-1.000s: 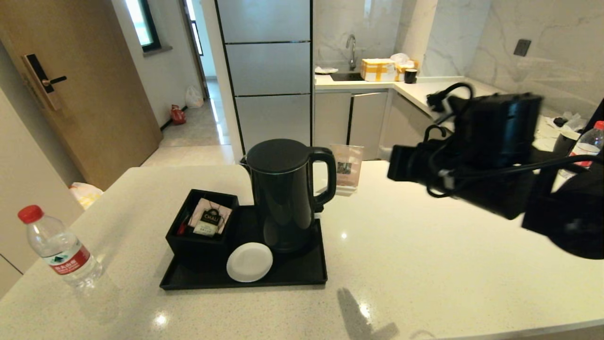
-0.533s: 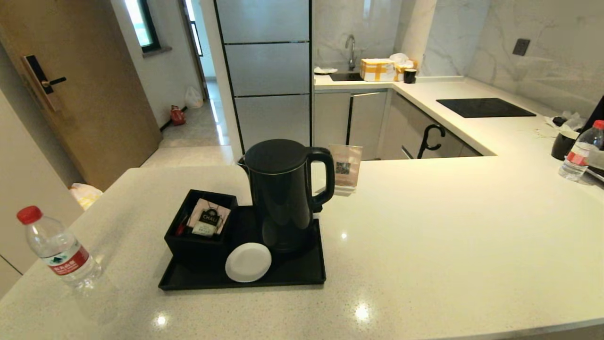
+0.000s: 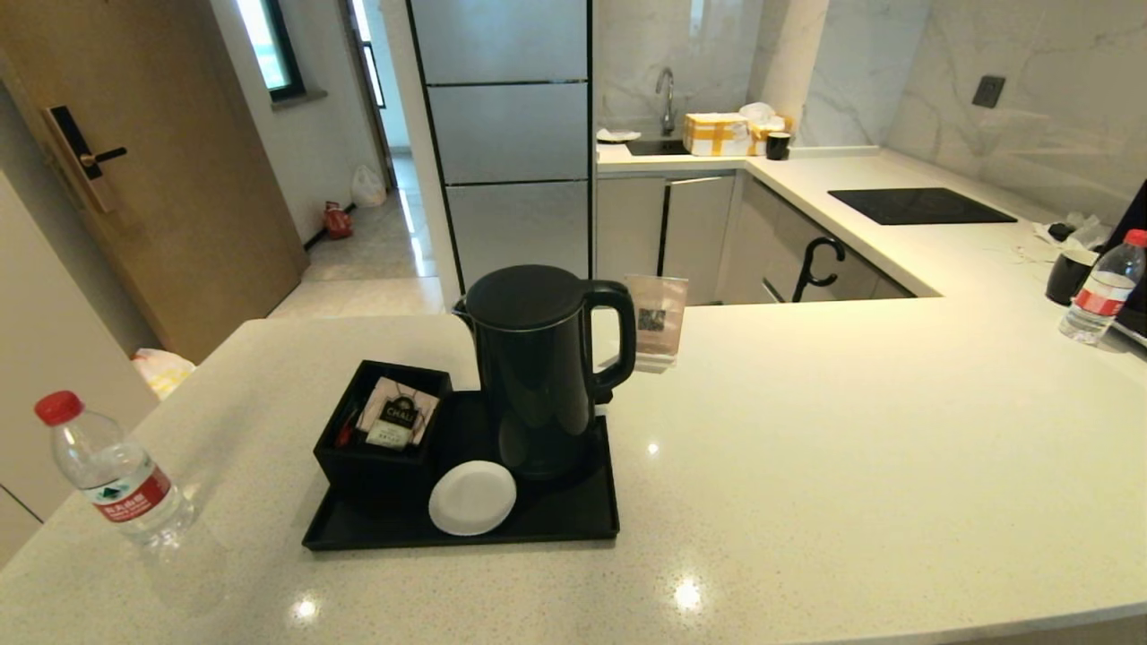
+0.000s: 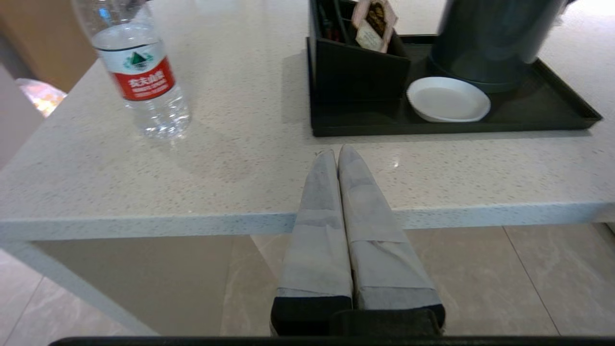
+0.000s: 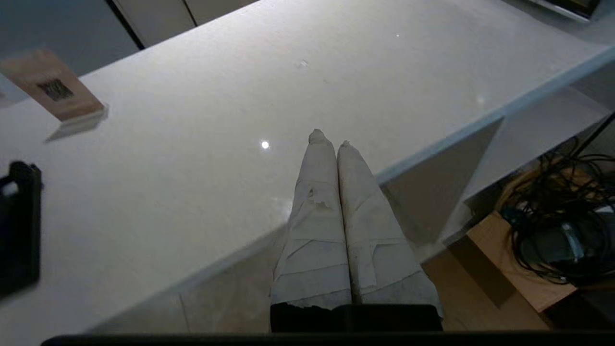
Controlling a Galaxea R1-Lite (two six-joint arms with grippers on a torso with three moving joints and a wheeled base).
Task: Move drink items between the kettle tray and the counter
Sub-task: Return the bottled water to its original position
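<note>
A tall black kettle stands on the flat black kettle tray in the middle of the pale speckled counter. A clear water bottle with a red cap and red label stands on the counter at the near left, apart from the tray. Both arms are out of the head view. My left gripper is shut and empty at the counter's front edge, short of the tray, with the bottle off to one side. My right gripper is shut and empty over the counter's near edge.
On the tray sit a black square box of tea sachets and a round white coaster. A small card stand is behind the kettle. A second bottle and a dark cup stand far right, past a black hob panel.
The right arm, which filled the right side of the head view a second ago, has dropped out of that view. The kettle, tray and bottle have not moved.
</note>
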